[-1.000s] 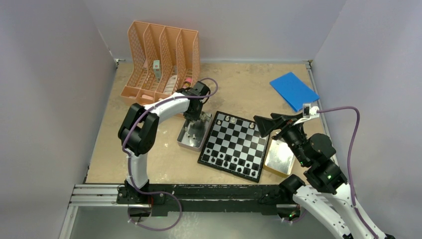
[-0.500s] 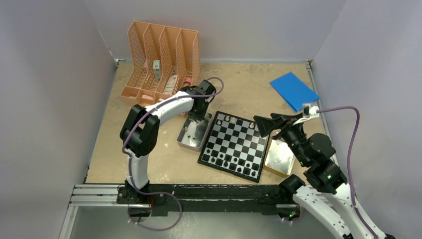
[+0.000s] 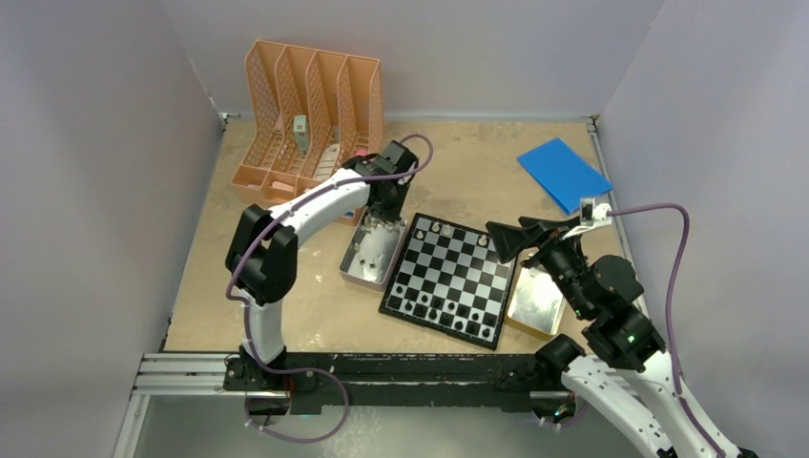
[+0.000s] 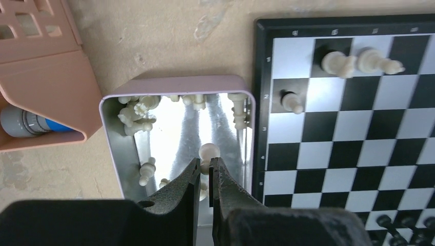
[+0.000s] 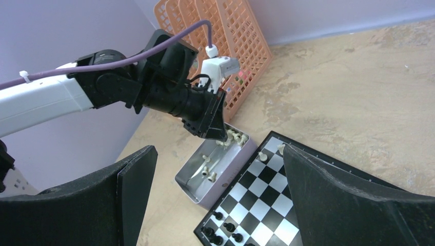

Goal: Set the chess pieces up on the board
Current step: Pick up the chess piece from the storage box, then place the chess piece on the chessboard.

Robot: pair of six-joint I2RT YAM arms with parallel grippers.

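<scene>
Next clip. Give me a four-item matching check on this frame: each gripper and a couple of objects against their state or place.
Things:
1. left gripper
2. right gripper
3. black chess pieces
4. blue sheet

States or places:
A. standing in the near rows of the board
B. shut on a white piece above the tin
C. lying flat at the far right of the table
D. wide open and holding nothing, by the board's right side

Pairs: 1-B, 2-D, 3-A, 4-C
</scene>
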